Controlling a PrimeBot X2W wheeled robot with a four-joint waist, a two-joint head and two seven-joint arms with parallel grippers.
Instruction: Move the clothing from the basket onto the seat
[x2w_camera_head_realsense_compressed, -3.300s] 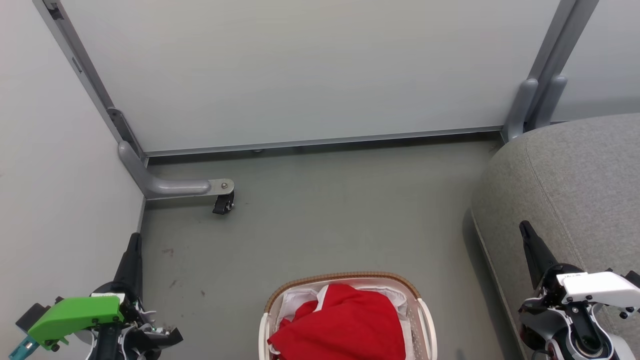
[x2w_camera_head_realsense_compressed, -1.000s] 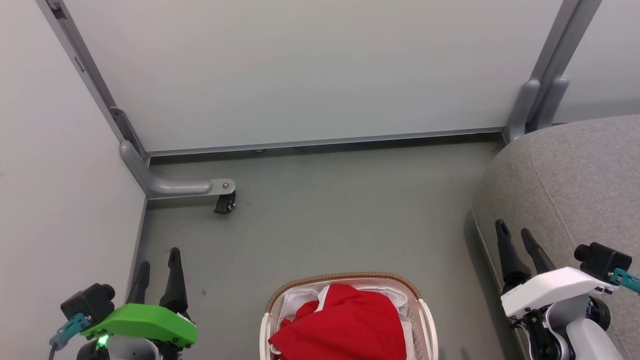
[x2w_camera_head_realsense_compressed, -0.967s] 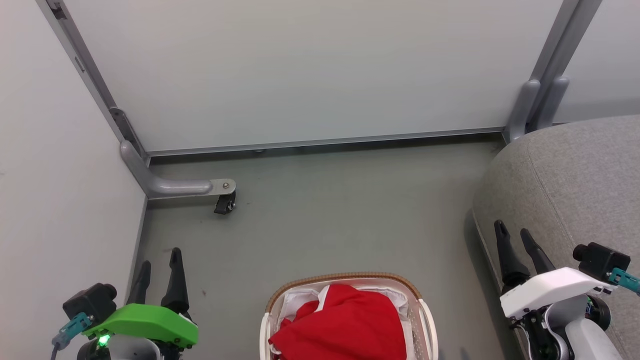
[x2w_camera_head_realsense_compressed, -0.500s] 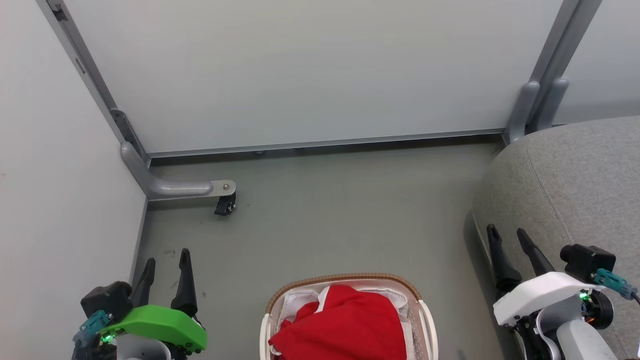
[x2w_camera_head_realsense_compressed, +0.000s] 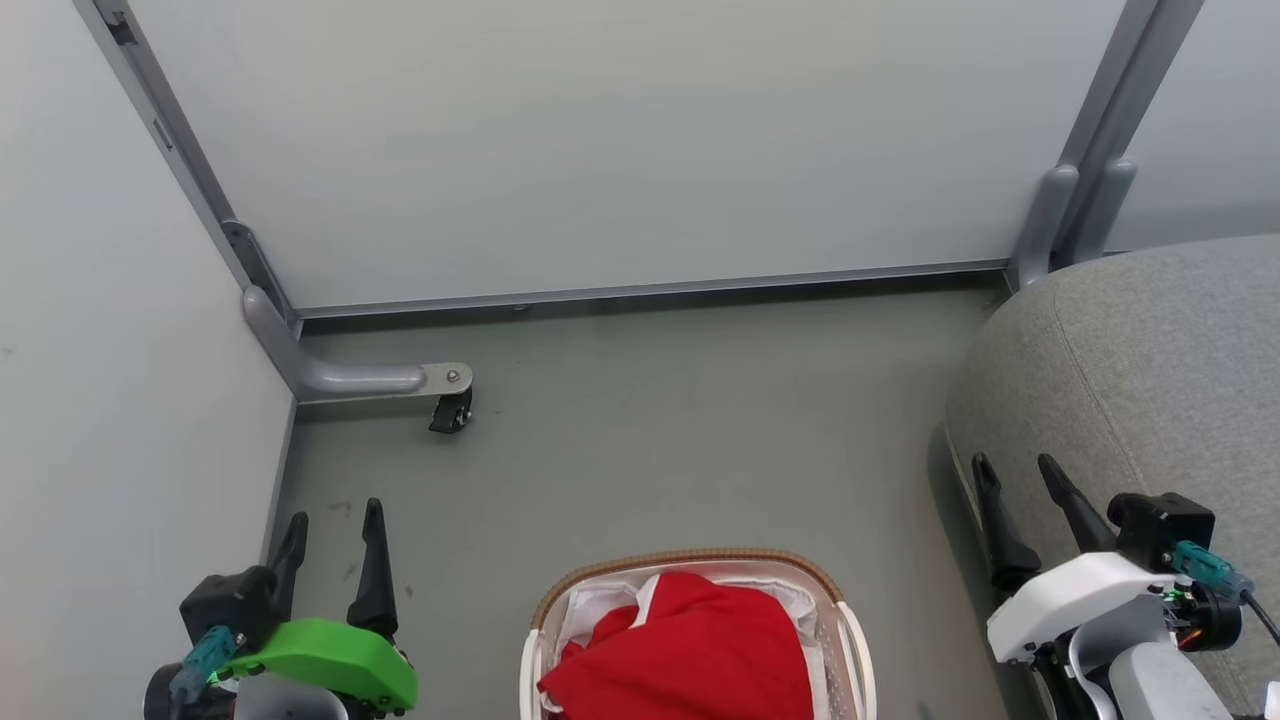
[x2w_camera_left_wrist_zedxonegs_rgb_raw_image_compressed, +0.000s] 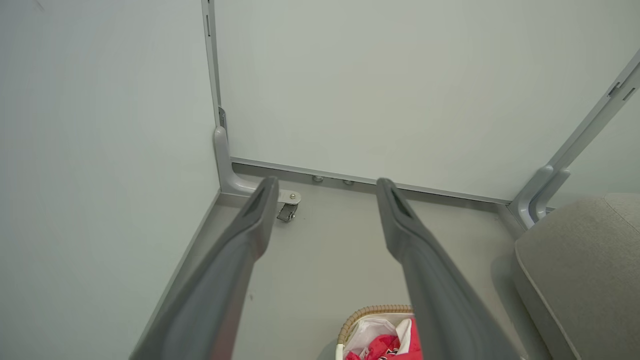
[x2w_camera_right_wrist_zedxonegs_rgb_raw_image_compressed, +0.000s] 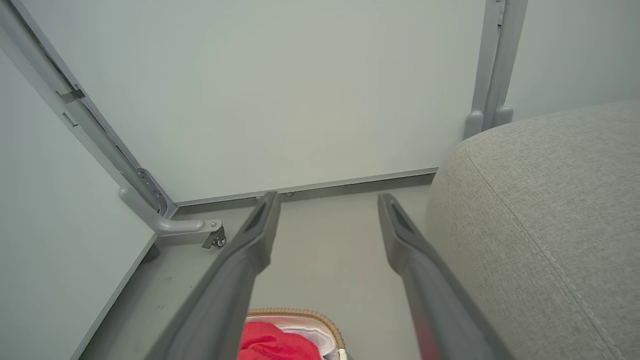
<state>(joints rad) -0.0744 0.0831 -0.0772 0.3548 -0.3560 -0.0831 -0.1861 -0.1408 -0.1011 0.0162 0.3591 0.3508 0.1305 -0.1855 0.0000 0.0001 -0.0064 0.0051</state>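
Head view gives white-trimmed red clothing (x2w_camera_head_realsense_compressed: 690, 650) in basket (x2w_camera_head_realsense_compressed: 690, 553), left wrist also shows white trim (x2w_camera_left_wrist_zedxonegs_rgb_raw_image_compressed: 406, 330); left gripper (x2w_camera_head_realsense_compressed: 335, 513), right gripper (x2w_camera_head_realsense_compressed: 1013, 460) flank it, fingers spread, empty.

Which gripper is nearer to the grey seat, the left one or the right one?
Right. The right gripper is open beside the seat; the left gripper is open beyond the basket, farther away.

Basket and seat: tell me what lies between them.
Only bare grey floor separates the basket from the seat. The head view shows this, and the right wrist view agrees.
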